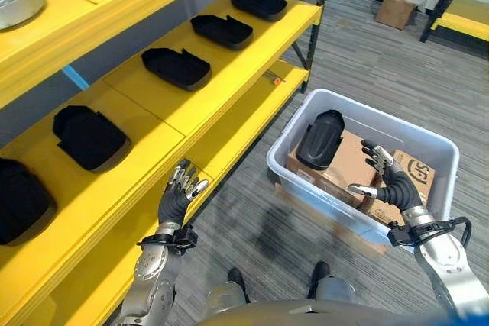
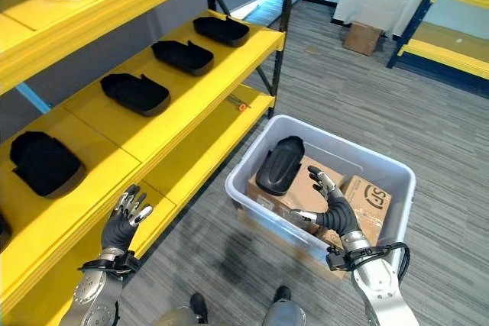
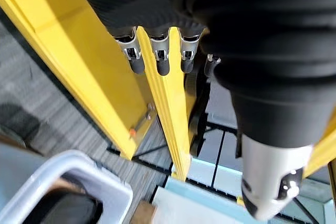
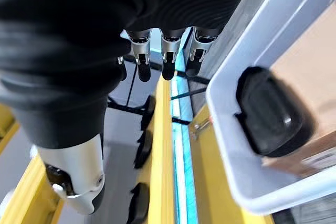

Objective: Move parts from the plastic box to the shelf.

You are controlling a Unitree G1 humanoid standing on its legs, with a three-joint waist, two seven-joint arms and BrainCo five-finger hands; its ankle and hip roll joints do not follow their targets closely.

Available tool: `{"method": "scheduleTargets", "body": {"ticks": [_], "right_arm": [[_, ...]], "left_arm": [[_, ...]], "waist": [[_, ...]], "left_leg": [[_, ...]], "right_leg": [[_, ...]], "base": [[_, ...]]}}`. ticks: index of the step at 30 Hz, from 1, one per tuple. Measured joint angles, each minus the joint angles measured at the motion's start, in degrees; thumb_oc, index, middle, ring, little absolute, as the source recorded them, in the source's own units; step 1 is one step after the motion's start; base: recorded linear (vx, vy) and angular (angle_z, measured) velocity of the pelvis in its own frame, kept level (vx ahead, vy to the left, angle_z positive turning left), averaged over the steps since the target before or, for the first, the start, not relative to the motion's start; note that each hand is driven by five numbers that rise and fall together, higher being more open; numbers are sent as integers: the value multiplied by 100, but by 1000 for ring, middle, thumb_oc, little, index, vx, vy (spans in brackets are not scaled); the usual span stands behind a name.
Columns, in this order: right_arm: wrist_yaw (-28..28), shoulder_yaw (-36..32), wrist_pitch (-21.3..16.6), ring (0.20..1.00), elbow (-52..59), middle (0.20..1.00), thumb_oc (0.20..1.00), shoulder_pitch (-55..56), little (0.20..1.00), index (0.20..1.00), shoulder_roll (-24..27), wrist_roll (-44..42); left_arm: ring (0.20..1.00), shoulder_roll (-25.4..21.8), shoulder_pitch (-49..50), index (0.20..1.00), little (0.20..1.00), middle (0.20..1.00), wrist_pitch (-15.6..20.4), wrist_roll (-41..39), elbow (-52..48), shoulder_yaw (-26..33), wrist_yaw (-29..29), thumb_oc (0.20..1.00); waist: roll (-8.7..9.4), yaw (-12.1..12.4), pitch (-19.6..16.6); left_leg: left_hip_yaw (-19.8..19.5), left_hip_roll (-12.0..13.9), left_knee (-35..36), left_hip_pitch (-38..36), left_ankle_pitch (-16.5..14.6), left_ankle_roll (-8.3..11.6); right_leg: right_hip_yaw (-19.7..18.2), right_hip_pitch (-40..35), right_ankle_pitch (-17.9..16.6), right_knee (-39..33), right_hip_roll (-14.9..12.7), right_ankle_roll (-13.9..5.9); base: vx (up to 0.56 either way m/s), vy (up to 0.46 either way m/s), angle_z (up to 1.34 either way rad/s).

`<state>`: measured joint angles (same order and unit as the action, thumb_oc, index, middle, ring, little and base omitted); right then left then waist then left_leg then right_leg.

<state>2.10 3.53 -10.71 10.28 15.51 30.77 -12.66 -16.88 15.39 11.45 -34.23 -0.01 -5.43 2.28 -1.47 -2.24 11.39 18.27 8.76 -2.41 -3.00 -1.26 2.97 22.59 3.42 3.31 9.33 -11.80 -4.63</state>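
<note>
One black moulded part (image 1: 320,139) lies in the white plastic box (image 1: 428,143) at the right centre of the left eye view, leaning on the brown cardboard cartons (image 1: 345,164) that fill the box bottom, its narrow end toward the far wall. Five like parts already sit in a row on the middle yellow shelf (image 1: 221,74), running from the lower left to the upper centre of the frame.

The right robot hand (image 1: 388,179) hovers over the cartons at the box's near right side, fingers spread and thumb apart, holding nothing, near the part without touching it. The left robot hand (image 1: 180,191) hangs empty with relaxed fingers at the lower left, just in front of the lower shelf's edge.

The step in hand looks like the reach for the last part. To do it well, the right robot hand should travel toward the upper left of the frame, over the carton, and come down on the part's broad near end, fingers over the domed top and thumb under the raised rim where it stands off the cardboard. The shell looks smooth and rounded, so a shallow pinch may slip; a deep wrap is safer. Lift clear of the box wall before swinging toward the shelf.
</note>
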Motion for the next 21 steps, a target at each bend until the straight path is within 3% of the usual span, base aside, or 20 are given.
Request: {"method": "scheduleTargets", "body": {"ticks": [5, 7, 9, 10, 11, 12, 14, 16, 17, 19, 21], "right_arm": [[-22, -8, -7, 1000, 16, 1000, 1000, -86, 1000, 1000, 15, 0], [-21, 105, -7, 1000, 0, 1000, 1000, -152, 1000, 1000, 24, 0], [-11, 215, -17, 1000, -12, 1000, 1000, -277, 1000, 1000, 21, -1], [-26, 220, -28, 1000, 1, 1000, 1000, -372, 1000, 1000, 97, 85], [-25, 225, -28, 1000, 36, 1000, 1000, -395, 1000, 1000, 246, 221], [-66, 159, -39, 1000, 212, 1000, 1000, -387, 1000, 1000, 492, 464], [-139, 92, -132, 1000, 213, 1000, 1000, -470, 1000, 1000, 507, 516], [-232, 167, -151, 1000, -103, 1000, 1000, -799, 1000, 1000, 336, 513], [-250, 218, -157, 1000, -218, 1000, 1000, -982, 1000, 1000, 330, 517], [-261, 213, -156, 1000, -267, 1000, 1000, -1024, 1000, 1000, 312, 507], [-265, 141, -163, 1000, -247, 1000, 1000, -851, 1000, 1000, 265, 500]], "left_arm": [[1000, 0, -78, 1000, 1000, 1000, -2, 0, 5, -157, -55, 1000], [1000, -42, -146, 1000, 1000, 1000, 4, -1, 6, -116, -64, 1000], [1000, -109, -211, 1000, 1000, 1000, 13, -1, 32, -28, -58, 1000], [1000, -172, -239, 1000, 1000, 1000, 13, -1, 76, 27, -41, 1000], [1000, -171, -204, 1000, 1000, 1000, 10, -1, 88, 20, -35, 1000], [1000, -145, -118, 1000, 1000, 1000, 5, 5, 86, -52, -47, 1000], [1000, -142, -171, 1000, 1000, 1000, 16, 7, 81, -87, -55, 1000], [1000, -147, -305, 1000, 1000, 1000, 19, 6, 151, -69, -21, 1000], [1000, -129, -442, 1000, 1000, 1000, 18, 11, 176, -75, 35, 1000], [1000, -128, -469, 1000, 1000, 1000, 23, 10, 187, -59, 72, 1000], [1000, -113, -432, 1000, 1000, 1000, 36, 9, 185, -47, 67, 1000]], "waist": [[-181, -42, -24], [-116, -9, 28], [80, 64, 114], [214, 284, 244], [245, 355, 265], [280, 304, 288], [317, 290, 301], [281, 354, 319], [147, 456, 436], [34, 478, 516], [-2, 406, 529]], "left_leg": [[-13, 141, 0, -144, 23, -35], [-115, 229, -431, -56, 30, -41], [-609, 346, -1489, 418, 94, 51], [-1102, 380, -2335, 750, 299, 54], [-1474, 356, -2692, 934, 438, 97], [-1925, 111, -2977, 1229, 283, 177], [-1879, -60, -2192, 1296, 108, 147], [-1872, 41, -471, 1153, 160, 149], [-2145, 157, 203, 1140, 263, 177], [-2365, 295, 312, 1147, 359, 212], [-2333, 166, -178, 1079, 369, 185]], "right_leg": [[-223, 32, 106, 94, 206, 95], [-351, 92, 327, 356, 222, 176], [-380, 257, 475, 780, 266, 452], [-495, 262, 615, 819, 327, 661], [-605, 153, 567, 684, 374, 752], [-598, 3, 550, 472, 442, 780], [-691, -54, 483, 321, 506, 684], [-741, -79, 422, 143, 692, 698], [-906, -99, 381, 167, 876, 689], [-987, -164, 371, 172, 1052, 710], [-1200, -182, 456, 147, 1066, 668]], "base": [[39, -178, -31], [-48, -282, -26], [-27, -181, -49], [53, -65, -75], [94, -3, -58], [186, 119, -22], [143, 149, -5], [91, 153, -37], [69, 170, -77], [55, 219, -78], [92, 266, -56]]}}
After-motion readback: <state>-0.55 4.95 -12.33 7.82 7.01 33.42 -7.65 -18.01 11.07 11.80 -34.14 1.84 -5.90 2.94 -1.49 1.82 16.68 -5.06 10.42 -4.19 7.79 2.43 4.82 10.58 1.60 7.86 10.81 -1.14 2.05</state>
